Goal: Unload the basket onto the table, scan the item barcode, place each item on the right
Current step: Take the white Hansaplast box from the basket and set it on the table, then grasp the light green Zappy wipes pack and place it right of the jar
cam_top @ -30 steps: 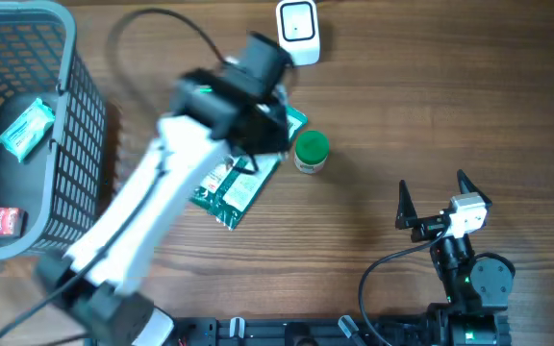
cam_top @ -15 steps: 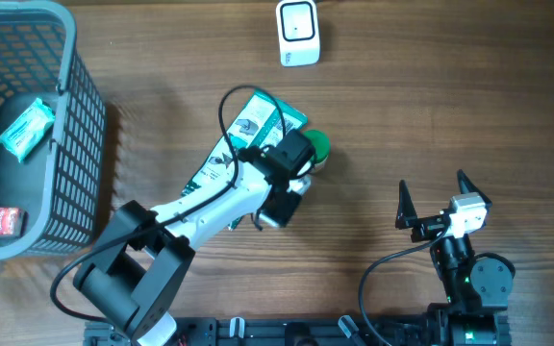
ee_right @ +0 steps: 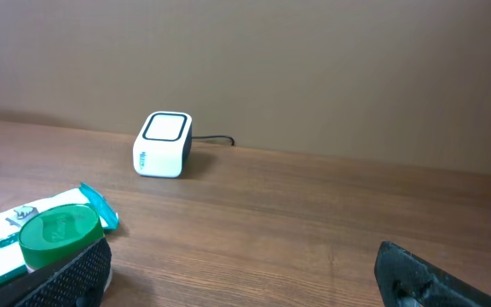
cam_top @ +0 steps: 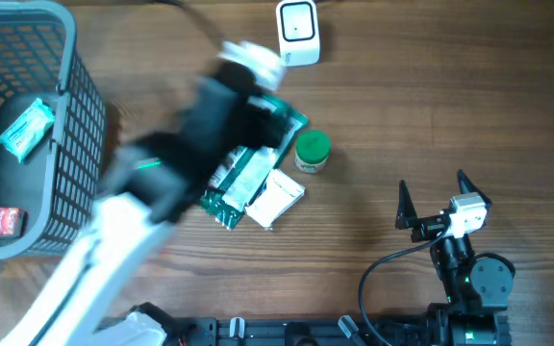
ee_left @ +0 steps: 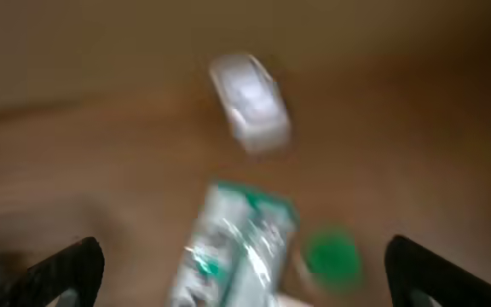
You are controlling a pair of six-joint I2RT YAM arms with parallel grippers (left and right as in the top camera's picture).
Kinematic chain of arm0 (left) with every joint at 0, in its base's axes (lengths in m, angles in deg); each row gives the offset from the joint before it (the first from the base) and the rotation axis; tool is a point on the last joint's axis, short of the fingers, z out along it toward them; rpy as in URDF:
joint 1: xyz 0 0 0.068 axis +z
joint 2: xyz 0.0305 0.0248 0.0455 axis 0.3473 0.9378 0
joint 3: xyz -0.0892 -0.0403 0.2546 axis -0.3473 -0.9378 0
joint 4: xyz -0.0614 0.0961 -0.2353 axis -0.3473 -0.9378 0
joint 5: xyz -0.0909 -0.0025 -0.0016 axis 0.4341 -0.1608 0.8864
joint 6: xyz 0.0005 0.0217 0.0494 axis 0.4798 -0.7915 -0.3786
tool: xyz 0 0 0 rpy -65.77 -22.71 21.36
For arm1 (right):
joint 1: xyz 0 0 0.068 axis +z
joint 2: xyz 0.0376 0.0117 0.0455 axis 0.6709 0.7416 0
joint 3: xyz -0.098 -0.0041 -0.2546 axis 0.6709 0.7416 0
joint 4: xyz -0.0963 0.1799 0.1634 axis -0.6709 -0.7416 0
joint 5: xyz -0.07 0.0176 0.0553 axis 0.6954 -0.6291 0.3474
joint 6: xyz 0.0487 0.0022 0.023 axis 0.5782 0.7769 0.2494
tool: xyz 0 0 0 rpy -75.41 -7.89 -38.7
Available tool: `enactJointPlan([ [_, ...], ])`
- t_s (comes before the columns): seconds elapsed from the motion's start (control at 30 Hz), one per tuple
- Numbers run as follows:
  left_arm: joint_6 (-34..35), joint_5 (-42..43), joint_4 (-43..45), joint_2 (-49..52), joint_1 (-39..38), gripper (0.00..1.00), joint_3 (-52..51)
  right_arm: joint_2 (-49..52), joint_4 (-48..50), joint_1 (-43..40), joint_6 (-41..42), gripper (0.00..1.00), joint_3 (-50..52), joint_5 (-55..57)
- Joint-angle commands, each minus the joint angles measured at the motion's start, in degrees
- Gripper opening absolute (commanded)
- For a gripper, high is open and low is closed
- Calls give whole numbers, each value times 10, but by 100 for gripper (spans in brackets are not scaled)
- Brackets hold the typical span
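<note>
The left arm [cam_top: 162, 192] is a blur over the wooden table [cam_top: 450, 96], so its exact pose cannot be told. In the wrist view the left gripper [ee_left: 244, 256] has its fingers [ee_left: 62, 269] spread to the frame's two edges, with nothing between them. The green-and-white packet [cam_top: 243, 178] lies flat on the table, near the barcode scanner [cam_top: 296, 32] on the robot's side. A green-lidded jar [cam_top: 312, 151] sits just beside the packet and a white sachet [cam_top: 277, 200] lies at the packet's edge farthest from the scanner. The right gripper [cam_top: 432, 183] sits well apart from the scanner, also spread and empty. No item is lifted, so the step in hand looks like the pickup. It is best to pinch one item by an edge away from its neighbours and keep the pads off the printed code. The code should then face the scanner's top window and be held steady just above it.
</note>
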Motion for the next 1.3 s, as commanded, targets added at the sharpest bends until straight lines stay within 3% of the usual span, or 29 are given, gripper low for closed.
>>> enactJointPlan([
  [0.0,187,-107,24,-64,176,100,15,-1,2,2,-5,100,1,5],
  [0.07,270,-85,19,-73,291,100,15,-1,2,2,-6,100,1,5],
  [0.17,338,4,11,-54,443,100,15,-1,2,2,-6,100,1,5],
  [0.27,383,87,6,0,553,100,15,-1,2,2,-5,100,1,5],
  [0.37,474,93,-14,73,610,100,15,-1,2,2,-6,100,1,5],
  [0.5,577,92,7,175,629,100,15,-1,2,2,-6,100,1,5],
  [0.6,607,92,41,239,629,100,15,-1,2,2,-6,100,1,5],
  [0.93,611,92,135,398,628,100,15,-1,2,2,-6,100,1,5],
  [1.27,611,80,185,447,628,100,15,-1,2,2,-6,100,1,5],
])
